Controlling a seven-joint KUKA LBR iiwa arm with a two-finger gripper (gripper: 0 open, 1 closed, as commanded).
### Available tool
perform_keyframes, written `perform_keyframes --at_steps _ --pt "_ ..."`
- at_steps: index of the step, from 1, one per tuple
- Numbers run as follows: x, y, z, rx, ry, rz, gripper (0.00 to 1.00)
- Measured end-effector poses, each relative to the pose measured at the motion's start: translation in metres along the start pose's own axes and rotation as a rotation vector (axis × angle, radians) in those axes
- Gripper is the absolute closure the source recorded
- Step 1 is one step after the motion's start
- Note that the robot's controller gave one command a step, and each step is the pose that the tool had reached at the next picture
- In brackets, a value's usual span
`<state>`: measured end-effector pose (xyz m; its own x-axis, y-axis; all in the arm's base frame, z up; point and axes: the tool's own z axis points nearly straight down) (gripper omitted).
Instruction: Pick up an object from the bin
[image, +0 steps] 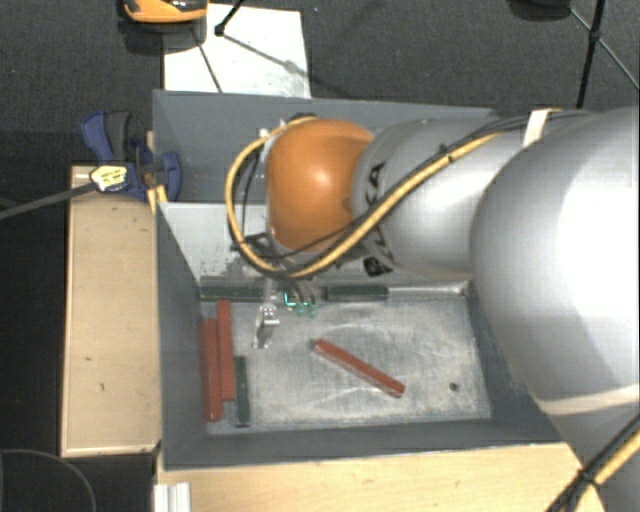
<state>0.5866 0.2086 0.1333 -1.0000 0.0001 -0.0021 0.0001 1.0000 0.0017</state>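
My gripper (267, 328) hangs in the bin's (180, 320) back-left part. Left of it, three sticks (214, 370) lie side by side along the wall; to its right, one stick (358, 367) lies slantwise mid-floor.

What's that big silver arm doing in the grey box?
A robot arm reaches into a grey metal bin to pick out one small thing. Its hand hangs low near the back left of the floor. Nearest lie two red sticks and a dark green stick along the left wall; another red stick lies on the mid-floor.
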Motion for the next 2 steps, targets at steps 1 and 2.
perform_keyframes --at_steps 1,2 --pt "-0.005 0.019 0.023 0.001 -0.006 -0.142 0.00" --pt "-0.005 0.034 0.047 -0.001 -0.002 -0.235 0.00"
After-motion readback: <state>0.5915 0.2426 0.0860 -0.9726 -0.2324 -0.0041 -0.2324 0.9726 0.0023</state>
